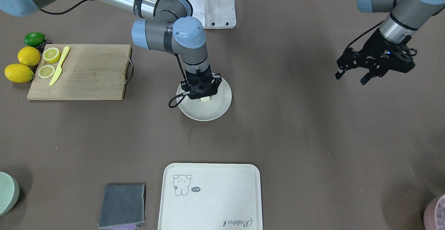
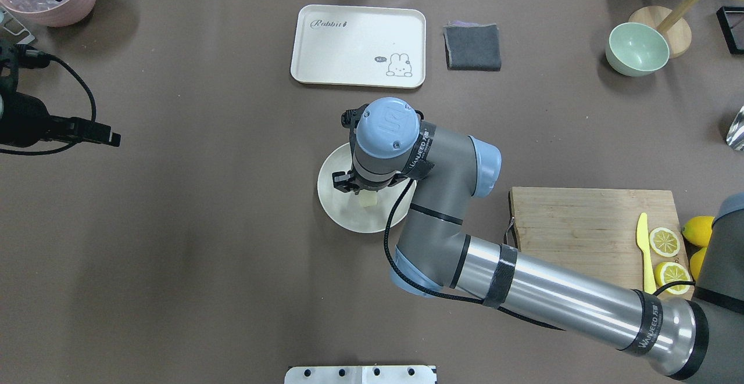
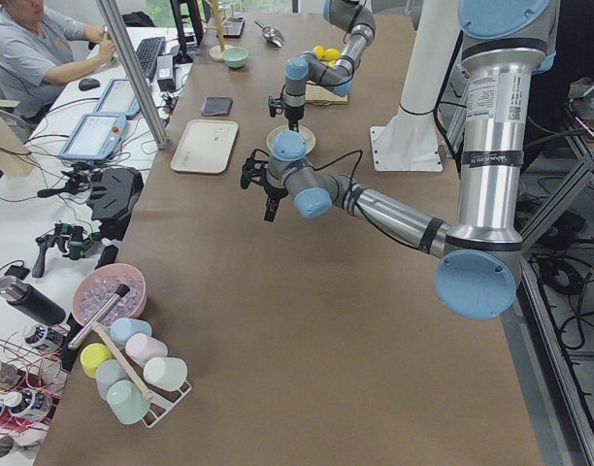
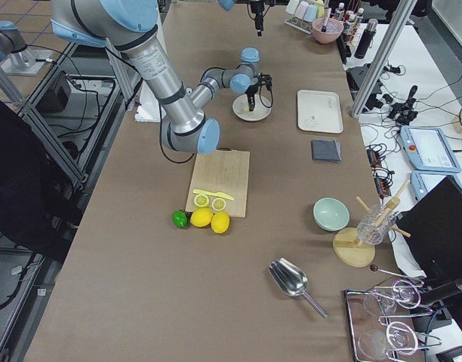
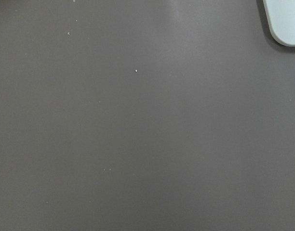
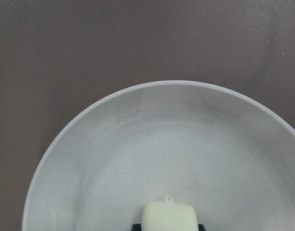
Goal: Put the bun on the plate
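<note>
The round off-white plate (image 1: 208,113) sits mid-table, and my right gripper (image 1: 204,96) points straight down over it. The small cream bun (image 1: 205,100) is between its fingers, down at the plate's surface; whether it touches the plate I cannot tell. In the right wrist view the bun (image 6: 169,216) lies at the bottom edge over the plate (image 6: 162,144), a dark finger pressed against each side. The overhead view shows the bun (image 2: 367,199) peeking out under the wrist. My left gripper (image 1: 351,78) hangs open and empty, far from the plate.
A wooden cutting board (image 1: 83,71) holds lemon slices (image 1: 51,54) and a yellow knife (image 1: 59,65), with whole lemons (image 1: 24,64) beside it. A cream rabbit tray (image 1: 210,197) and a grey cloth (image 1: 122,205) lie at the operators' edge. Bowls stand at the corners.
</note>
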